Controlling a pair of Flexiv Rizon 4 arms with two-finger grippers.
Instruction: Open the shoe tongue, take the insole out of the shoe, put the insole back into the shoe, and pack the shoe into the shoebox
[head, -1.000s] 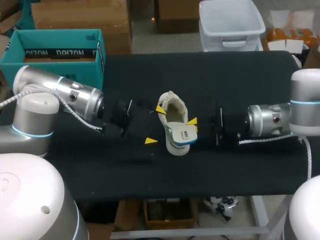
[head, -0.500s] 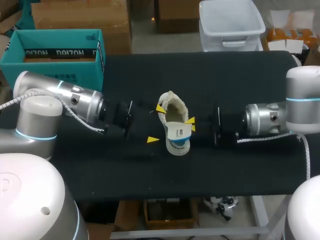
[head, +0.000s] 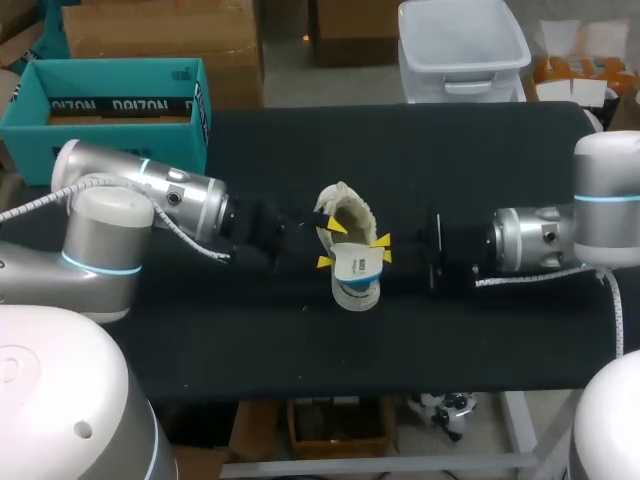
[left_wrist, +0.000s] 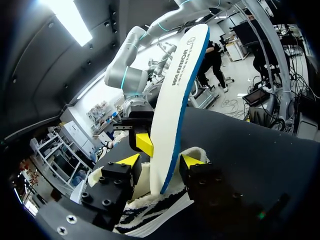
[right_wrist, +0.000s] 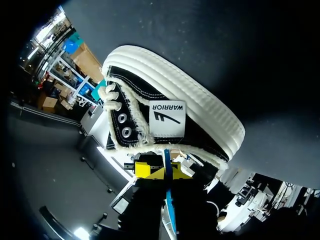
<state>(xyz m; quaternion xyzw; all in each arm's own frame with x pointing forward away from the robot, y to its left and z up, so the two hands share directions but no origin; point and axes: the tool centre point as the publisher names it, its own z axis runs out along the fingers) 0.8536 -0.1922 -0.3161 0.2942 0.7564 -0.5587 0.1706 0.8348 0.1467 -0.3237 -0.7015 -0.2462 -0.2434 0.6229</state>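
The black-and-white shoe (head: 345, 214) with a fleecy lining lies mid-table. A white insole (head: 358, 264) with a blue edge sticks up out of it. My right gripper (head: 384, 249) is shut on that insole, whose thin edge (right_wrist: 168, 200) shows pinched between its yellow tips (right_wrist: 164, 171) just behind the shoe (right_wrist: 175, 120). My left gripper (head: 330, 244) is at the shoe's other side. In its wrist view the insole (left_wrist: 175, 100) stands between its fingers (left_wrist: 161, 161), with a gap on one side, so it is open. The teal shoebox (head: 110, 100) sits at the table's back left.
A black mat (head: 480, 170) covers the table. Both arms lie low over it, one on each side of the shoe. The table's front edge (head: 400, 392) runs a short way in front of the shoe.
My left arm has moved right up to the shoe, and its fingers have narrowed around the insole. The right gripper keeps its hold on the insole, almost in place.
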